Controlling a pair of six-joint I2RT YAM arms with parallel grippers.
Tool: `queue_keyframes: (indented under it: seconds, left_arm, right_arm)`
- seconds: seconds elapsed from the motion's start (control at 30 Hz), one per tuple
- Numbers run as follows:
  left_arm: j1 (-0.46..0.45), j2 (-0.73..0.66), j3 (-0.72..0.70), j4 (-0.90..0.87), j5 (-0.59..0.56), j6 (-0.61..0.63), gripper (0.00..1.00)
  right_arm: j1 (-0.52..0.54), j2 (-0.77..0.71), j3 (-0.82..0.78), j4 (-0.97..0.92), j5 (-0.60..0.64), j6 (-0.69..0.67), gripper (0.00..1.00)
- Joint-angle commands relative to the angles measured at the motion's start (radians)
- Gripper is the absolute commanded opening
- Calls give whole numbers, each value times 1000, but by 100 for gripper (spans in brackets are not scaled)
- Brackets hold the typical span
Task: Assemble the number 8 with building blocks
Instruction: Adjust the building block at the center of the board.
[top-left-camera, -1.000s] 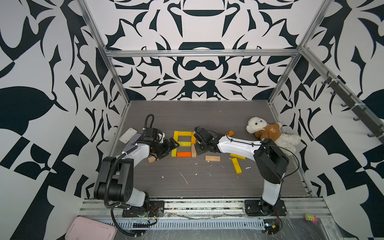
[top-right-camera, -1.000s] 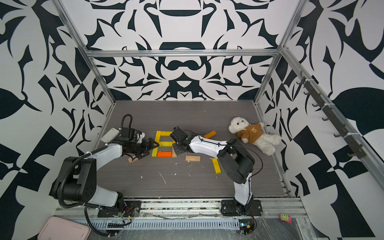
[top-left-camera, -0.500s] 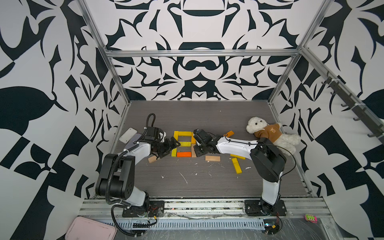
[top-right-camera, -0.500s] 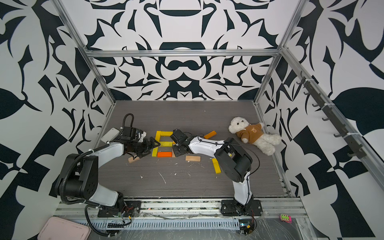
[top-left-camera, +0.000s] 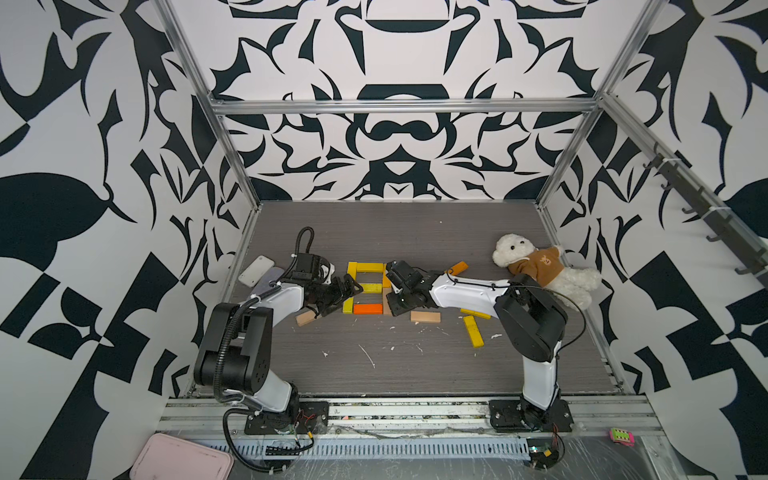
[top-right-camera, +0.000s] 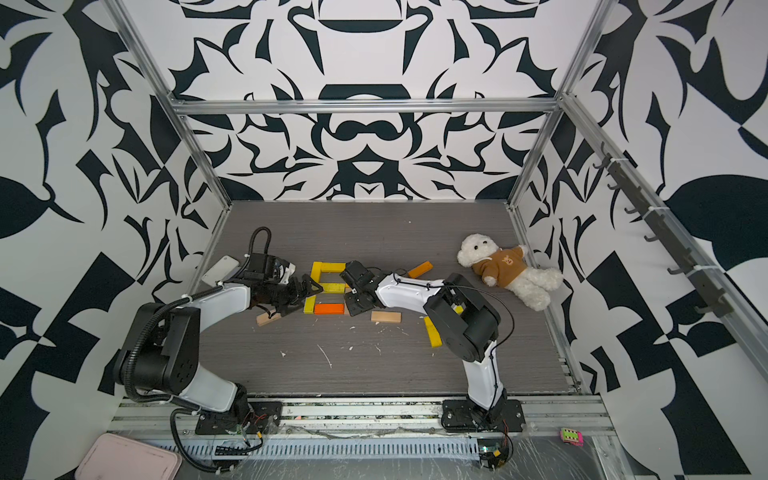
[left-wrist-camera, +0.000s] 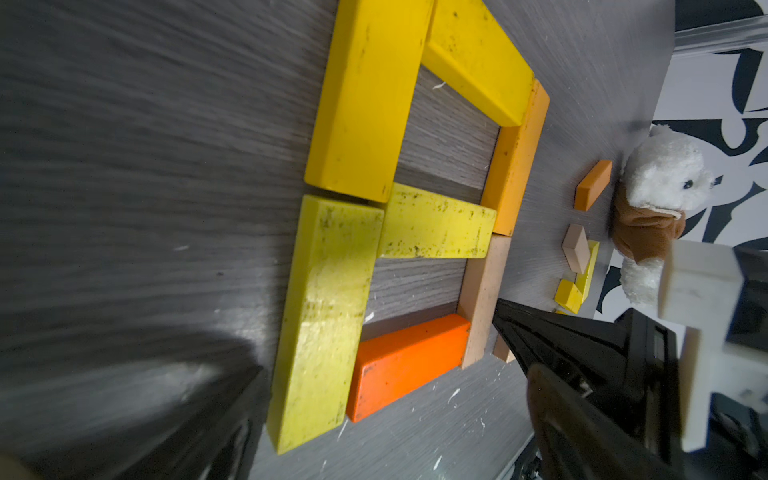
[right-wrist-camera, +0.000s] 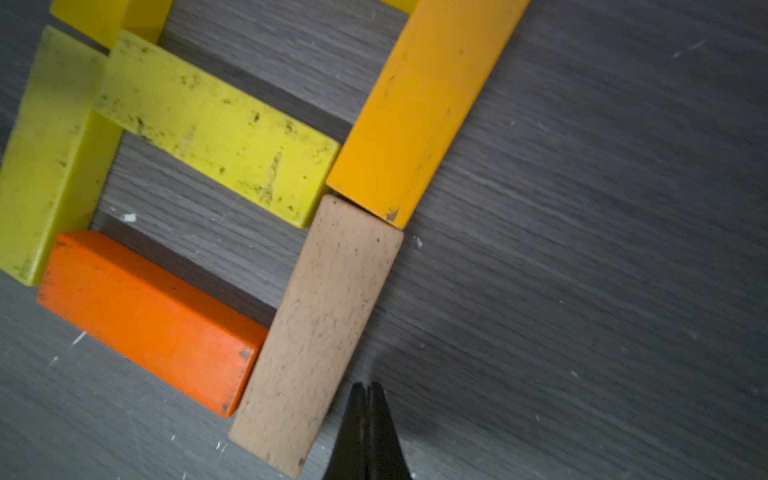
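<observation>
While left fingers (top-left-camera: 352, 285) gape, right fingers (right-wrist-camera: 365, 415) meet beside tan block (right-wrist-camera: 320, 332).

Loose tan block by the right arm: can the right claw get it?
Probably yes: the loose tan block lies close beside the right claw, nothing between them, though that claw is shut.

1. Both top views: high at 6 o'clock, looking steeply down over the whole table (top-left-camera: 415, 232).
2. Left wrist: close, facing 3 o'clock across the building blocks (left-wrist-camera: 328, 299).
3. Right wrist: closer, above those same blocks.
</observation>
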Motion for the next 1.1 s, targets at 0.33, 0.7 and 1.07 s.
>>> queue_keyframes:
  seconds: [0.33, 0.7, 1.07]
  left_arm:
    - [-7, 13, 20, 14, 13, -7, 99]
    - [-7, 10, 23, 11, 12, -8, 99]
    - [-7, -10, 26, -15, -7, -2, 99]
  right_arm:
    - [7, 3, 9, 32, -22, 20, 2]
    - [13, 12, 21, 34, -23, 19, 1]
    - [13, 12, 24, 27, -6, 15, 1]
